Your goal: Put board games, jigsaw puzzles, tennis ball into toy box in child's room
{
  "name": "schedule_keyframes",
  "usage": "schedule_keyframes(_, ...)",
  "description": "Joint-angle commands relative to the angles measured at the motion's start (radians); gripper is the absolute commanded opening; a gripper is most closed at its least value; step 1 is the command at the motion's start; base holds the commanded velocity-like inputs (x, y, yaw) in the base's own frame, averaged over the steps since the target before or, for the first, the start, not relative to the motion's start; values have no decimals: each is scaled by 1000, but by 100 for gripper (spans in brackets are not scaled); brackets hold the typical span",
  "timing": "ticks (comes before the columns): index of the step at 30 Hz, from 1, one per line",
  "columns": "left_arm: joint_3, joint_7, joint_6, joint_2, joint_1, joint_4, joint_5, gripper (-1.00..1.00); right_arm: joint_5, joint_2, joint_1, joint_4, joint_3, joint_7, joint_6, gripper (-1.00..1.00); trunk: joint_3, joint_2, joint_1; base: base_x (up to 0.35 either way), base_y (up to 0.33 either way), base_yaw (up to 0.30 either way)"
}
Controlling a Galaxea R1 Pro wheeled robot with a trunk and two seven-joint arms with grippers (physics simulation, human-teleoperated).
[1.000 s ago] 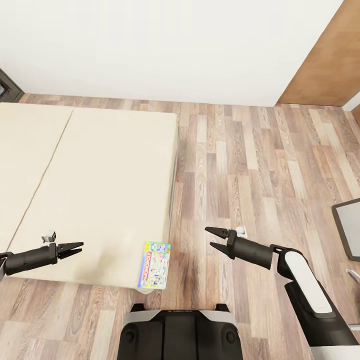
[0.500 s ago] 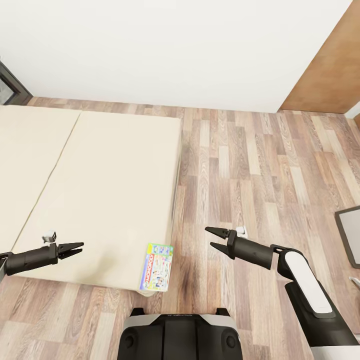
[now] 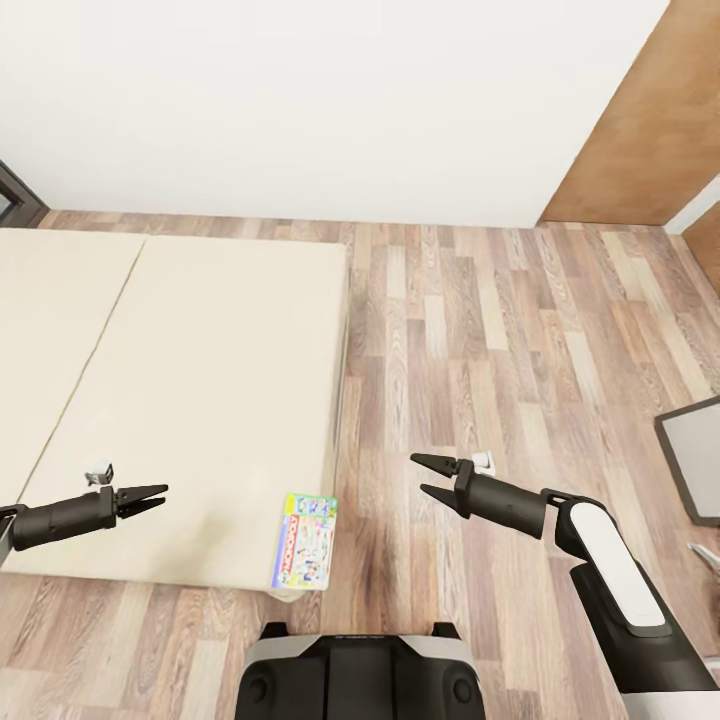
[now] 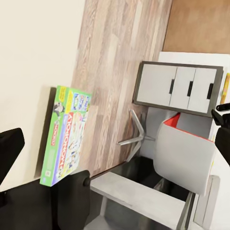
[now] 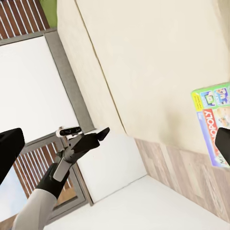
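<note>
Monopoly board game [image 3: 305,541], a flat rectangular box with a bright green edge, a white printed face and the red logo running along its length, lies at the near corner of the bed [image 3: 180,400], its outer end hanging a little past the mattress edge above the wood-plank floor [image 3: 480,340]. It sits between my two claws and touches neither. In the left wrist view the box [image 4: 64,136] shows its green side and the red lettering, resting on the beige mattress just ahead of my fingers. In the right wrist view its green-bordered end [image 5: 213,122] lies on the mattress, off to one side of my fingertip. My left gripper [image 3: 148,499] hovers over the near edge of the bed with its two dark fingers wide open and nothing between them. My right gripper [image 3: 432,476] hangs over the bare floor beyond the bed's side, fingers spread just as wide in an open V, also holding nothing. From the right wrist camera I can see my left gripper [image 5: 98,135] across the mattress, its fingers wide apart. A dark grey cabinet [image 3: 692,455] stands on the floor well beyond my right claw.
</note>
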Motion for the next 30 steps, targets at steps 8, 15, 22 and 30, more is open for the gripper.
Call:
schedule_keyframes(8,5,-8,11,-2,-1,0,-11,100,-2,2,0,0,2,-1,2,100,9,-2,1,0,0,-95)
schedule_keyframes(15,5,-8,11,-1,-1,0,-11,100,-1,2,-1,0,2,-1,2,100,20,-2,1,0,0,-35)
schedule_keyframes(22,6,-8,11,-1,-1,0,-10,100,-2,2,0,0,2,-1,2,100,31,-2,1,0,0,-1)
schedule_keyframes(30,5,-8,11,-4,-1,0,-10,100,-2,1,0,0,2,-1,2,100,44,-2,1,0,0,9)
